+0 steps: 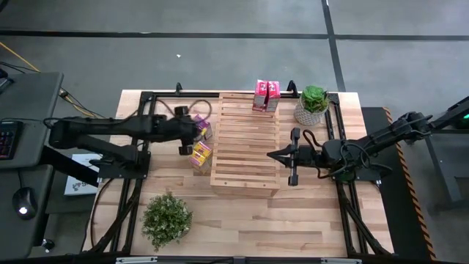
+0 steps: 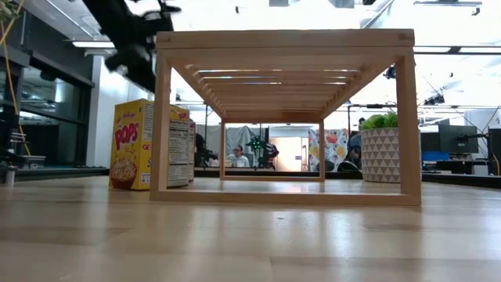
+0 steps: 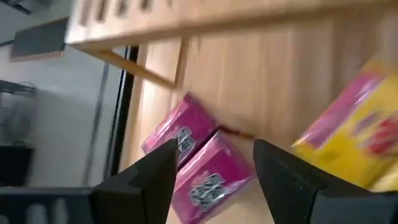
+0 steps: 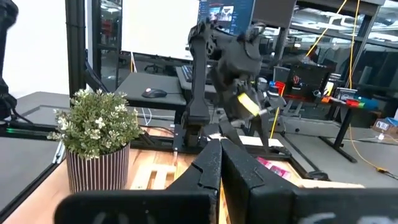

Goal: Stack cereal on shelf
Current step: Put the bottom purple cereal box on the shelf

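Note:
The shelf (image 1: 245,143), a rack of pale wooden slats, stands mid-table. Two pink cereal boxes (image 1: 266,95) stand on its top at the far end. Left of the shelf, a yellow cereal box (image 1: 201,155) and pink cereal boxes (image 1: 204,130) stand on the table. In the low view the yellow box (image 2: 133,145) rests on its bottom beside the shelf (image 2: 286,117). My left gripper (image 1: 189,139) hangs open above these boxes. In the left wrist view, two pink boxes (image 3: 199,155) show between its fingers (image 3: 214,149). My right gripper (image 1: 270,155) is shut, level above the shelf's right part.
A potted plant (image 1: 313,105) in a patterned white pot stands at the shelf's far right corner. A bushy plant (image 1: 167,218) sits near the table's front left. Black frame rails (image 1: 136,183) run along both table sides.

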Robot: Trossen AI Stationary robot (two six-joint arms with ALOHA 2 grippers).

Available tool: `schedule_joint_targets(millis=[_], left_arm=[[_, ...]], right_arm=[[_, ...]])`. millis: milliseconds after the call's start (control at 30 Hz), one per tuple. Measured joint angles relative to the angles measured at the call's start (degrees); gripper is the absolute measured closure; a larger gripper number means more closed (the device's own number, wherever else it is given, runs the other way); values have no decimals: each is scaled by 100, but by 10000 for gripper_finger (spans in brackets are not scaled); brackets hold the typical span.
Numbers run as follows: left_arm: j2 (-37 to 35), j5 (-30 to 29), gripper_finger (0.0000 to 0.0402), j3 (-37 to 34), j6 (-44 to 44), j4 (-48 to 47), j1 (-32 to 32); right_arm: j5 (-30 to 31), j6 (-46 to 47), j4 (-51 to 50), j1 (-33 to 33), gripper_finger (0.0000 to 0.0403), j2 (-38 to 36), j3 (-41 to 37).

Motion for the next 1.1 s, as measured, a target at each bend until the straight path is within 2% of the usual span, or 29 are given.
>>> schedule_joint_targets(millis=[200,367,833,1100], left_arm=[[582,-490,200,0,882,-269,60],[719,-651,200,11,1260,-259,60],[667,-519,200,18,1058,-479,-53],[646,-499,200,331,1058,-595,-67]], right_arm=[[1,4,-105,0,402,-1,0],[2,0,-105,0,402,-2,0],[2,-11,-103,0,402,-2,2],[8,-7,-103,0,402,-1,2]])
